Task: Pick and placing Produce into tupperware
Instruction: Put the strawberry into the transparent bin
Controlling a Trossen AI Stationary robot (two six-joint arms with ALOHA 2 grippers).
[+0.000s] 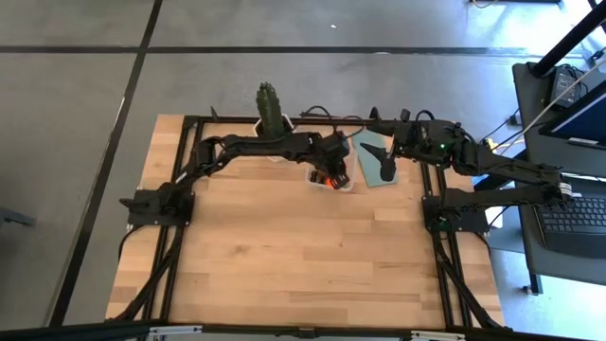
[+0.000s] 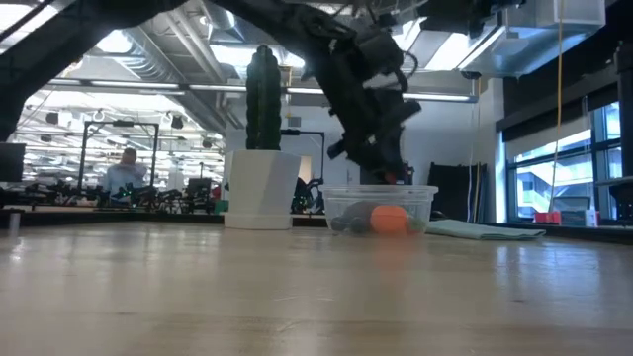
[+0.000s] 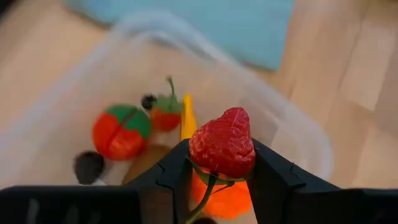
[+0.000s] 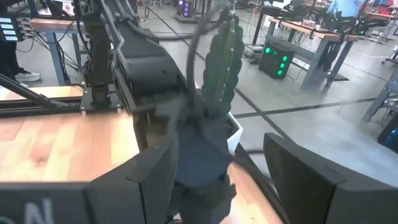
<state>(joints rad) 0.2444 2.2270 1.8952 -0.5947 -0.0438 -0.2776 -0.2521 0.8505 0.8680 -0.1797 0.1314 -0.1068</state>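
Observation:
My left gripper hangs over the clear square tupperware and is shut on a red strawberry. Inside the tupperware lie a red-and-green fruit, a small strawberry, a yellow-orange stick, a dark berry, a brown oval and an orange ball. My right gripper is open above the blue-green cloth, beside the tupperware. My left gripper pinches the red strawberry between its two fingers, which sit on the sides of the fruit's stem end. The fingers come from above, pointing down. The strawberry is lifted clear over the tupperware, its tip pointing away from the gripper and its green stem trailing back between the fingers.
A tall green cactus in a white pot stands at the far edge, just left of the tupperware. The flat cloth lies to its right. The near half of the wooden table holds no objects.

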